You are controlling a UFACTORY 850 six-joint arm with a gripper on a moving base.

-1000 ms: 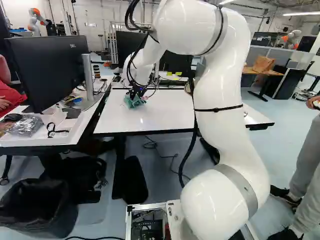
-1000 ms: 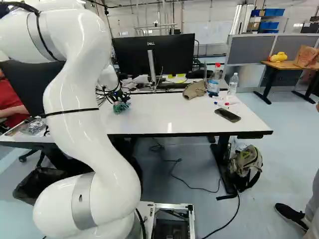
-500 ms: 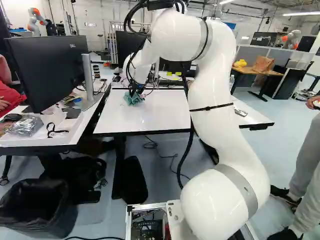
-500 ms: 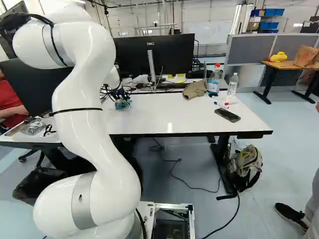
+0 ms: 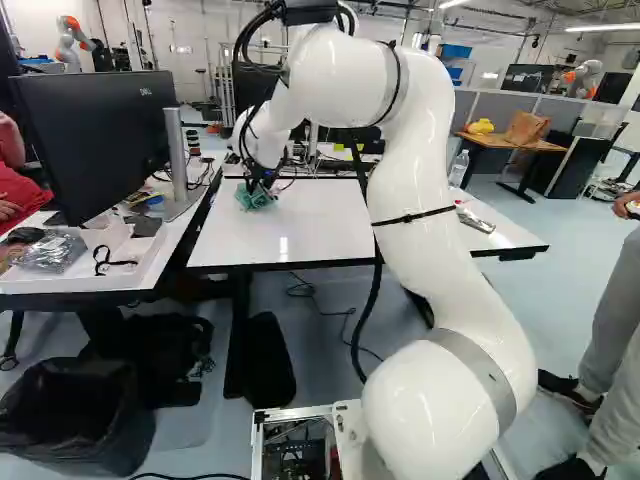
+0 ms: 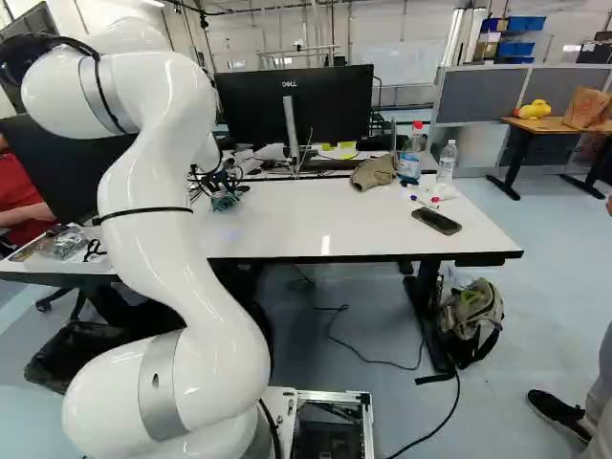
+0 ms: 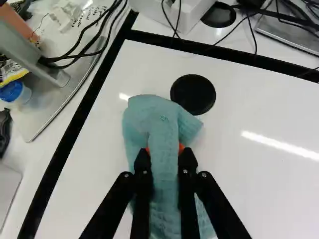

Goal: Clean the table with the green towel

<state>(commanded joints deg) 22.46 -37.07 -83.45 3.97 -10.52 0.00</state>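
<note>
White arm (image 5: pixel 440 275): rises from the lowest joint (image 5: pixel 435 410), slants upward and leftward in the left base view, bends over at the elbow (image 5: pixel 340 75), then reaches forward and down to the wrist (image 5: pixel 258 145). Black strap (image 5: pixel 412 216) fitted around the upright section; black cables (image 5: pixel 242 52) hang in loops beside the elbow and forearm. Black gripper (image 5: pixel 258 185): appears to point downward, though small among cables in both base views. Wrist view: fingers parallel, narrowly apart, orange pads (image 7: pixel 181 148) closed from both sides on the green towel (image 7: pixel 163 129).
</note>
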